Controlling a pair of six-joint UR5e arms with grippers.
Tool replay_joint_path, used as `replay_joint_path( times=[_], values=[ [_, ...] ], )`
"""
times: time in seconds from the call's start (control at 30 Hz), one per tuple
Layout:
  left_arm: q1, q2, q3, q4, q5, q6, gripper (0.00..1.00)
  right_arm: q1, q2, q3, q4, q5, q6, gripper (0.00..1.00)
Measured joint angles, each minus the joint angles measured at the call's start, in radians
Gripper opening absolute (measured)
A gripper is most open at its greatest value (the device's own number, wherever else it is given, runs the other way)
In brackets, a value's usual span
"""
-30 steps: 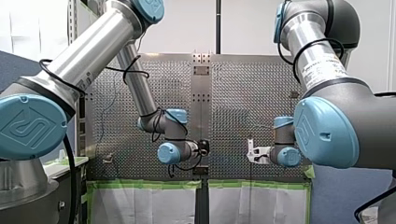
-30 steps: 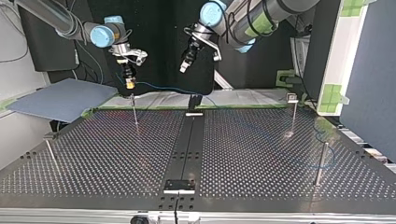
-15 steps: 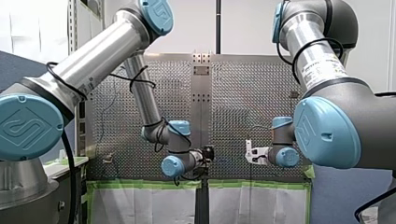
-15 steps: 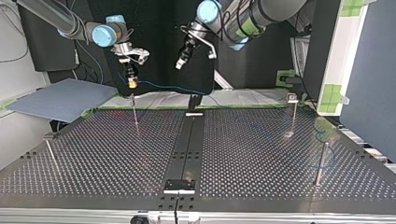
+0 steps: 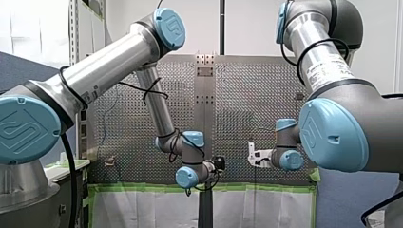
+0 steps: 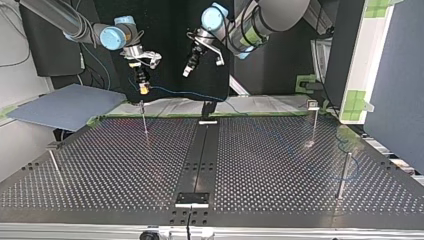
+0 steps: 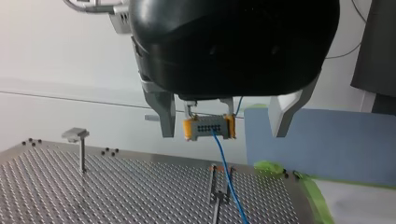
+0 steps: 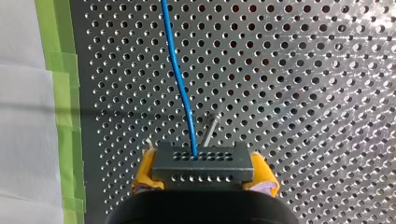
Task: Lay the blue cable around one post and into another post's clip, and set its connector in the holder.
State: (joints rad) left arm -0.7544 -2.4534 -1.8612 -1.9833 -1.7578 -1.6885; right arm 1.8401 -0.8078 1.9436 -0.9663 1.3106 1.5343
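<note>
Left arm (image 5: 119, 52) edged toward connector (image 8: 203, 163), left fingers (image 7: 163, 114) released, right fingers (image 8: 143, 175) grasping connector

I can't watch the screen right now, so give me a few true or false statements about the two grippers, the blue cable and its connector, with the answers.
1. My right gripper, with yellow pads, is shut on the grey rectangular connector. True.
2. My left gripper is clamped on the thin blue cable. False: it is open and holds nothing, and it faces the connector from a gap away.
3. The thin blue cable comes out of the connector's holed face. True.
4. The connector lies flat on the perforated metal table. False: it is held in the air above the table.
</note>
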Motion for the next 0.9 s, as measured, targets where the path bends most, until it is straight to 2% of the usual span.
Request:
replay_joint_path(
  times=[0.4,0.77,0.9],
  values=[
    [-0.016,-0.015,0.122,-0.122,-0.034,-0.005,1.0,0.001,0.0,0.0,0.001,-0.002,-0.001,0.0],
    [-0.032,-0.017,0.149,-0.164,-0.034,-0.038,1.0,0.003,0.0,0.0,0.0,-0.002,-0.001,0.0],
    [-0.032,-0.034,0.171,-0.186,-0.037,-0.043,1.0,0.005,0.0,0.0,0.001,-0.002,-0.002,0.0]
  ],
)
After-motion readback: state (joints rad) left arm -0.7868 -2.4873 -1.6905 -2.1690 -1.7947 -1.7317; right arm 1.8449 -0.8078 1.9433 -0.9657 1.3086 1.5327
